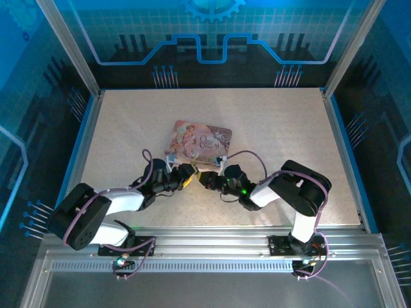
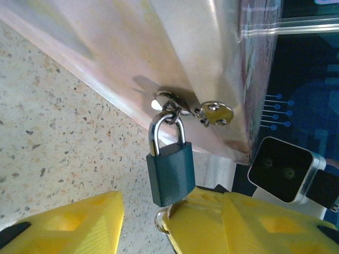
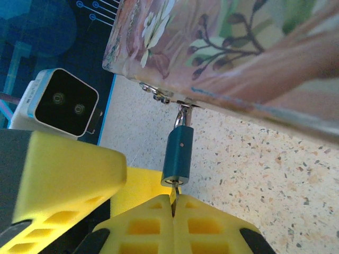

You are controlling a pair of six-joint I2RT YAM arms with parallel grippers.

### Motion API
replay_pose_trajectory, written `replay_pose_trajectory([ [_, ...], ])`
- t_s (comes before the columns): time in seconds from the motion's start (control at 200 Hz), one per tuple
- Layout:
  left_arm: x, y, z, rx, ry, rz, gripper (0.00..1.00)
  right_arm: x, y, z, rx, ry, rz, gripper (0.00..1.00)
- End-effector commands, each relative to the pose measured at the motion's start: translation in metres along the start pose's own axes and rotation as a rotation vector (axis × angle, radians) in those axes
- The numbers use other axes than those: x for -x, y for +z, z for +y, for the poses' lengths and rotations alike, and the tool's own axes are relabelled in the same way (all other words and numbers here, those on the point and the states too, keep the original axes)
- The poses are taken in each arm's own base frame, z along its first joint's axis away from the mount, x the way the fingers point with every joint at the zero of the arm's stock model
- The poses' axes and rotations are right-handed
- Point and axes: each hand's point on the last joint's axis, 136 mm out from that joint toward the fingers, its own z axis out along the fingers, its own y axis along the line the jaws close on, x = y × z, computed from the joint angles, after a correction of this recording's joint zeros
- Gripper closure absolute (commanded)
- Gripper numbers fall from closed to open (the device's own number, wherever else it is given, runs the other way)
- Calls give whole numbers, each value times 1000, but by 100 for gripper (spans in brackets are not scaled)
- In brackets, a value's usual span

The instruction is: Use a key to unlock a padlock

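The padlock (image 2: 170, 172) (image 3: 179, 153), a small dark teal body with a silver shackle (image 2: 167, 129), hangs from the clasp on the pink tin (image 1: 200, 138). My right gripper (image 3: 173, 211) (image 1: 209, 179) is shut on the key (image 3: 173, 197). The key's thin blade points up into the keyhole in the padlock's underside. Its silver ring (image 2: 160, 225) shows under the body. My left gripper (image 2: 159, 211) (image 1: 185, 174) is open around the padlock. One yellow finger (image 2: 69, 225) stands clear on the left, and the other side lies close against the body.
The tin's (image 3: 238, 47) front wall rises right behind the padlock on the speckled table (image 2: 63, 121). A small round silver tab (image 2: 218, 114) hangs from the clasp beside the shackle. Both wrists crowd together at the tin's near edge. The table's blue rim (image 1: 350, 154) runs along the right.
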Motion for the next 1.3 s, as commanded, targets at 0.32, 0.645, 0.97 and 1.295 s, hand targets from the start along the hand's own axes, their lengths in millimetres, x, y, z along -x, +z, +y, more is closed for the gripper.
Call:
replay_pose_trajectory([
  [0.32,19,13,-6,-97,-67,-74,60,-7,4,6,6,43,31,94],
  [0.645,21,10,-6,-75,-51,-89,71,-6,5,8,9,43,29,94],
  [0.97,21,9,-13,-85,-31,-80,86,-6,5,10,25,39,33,88],
  [1.295,21,2,-19,-51,4,-82,91,-6,-2,3,4,15,35,73],
])
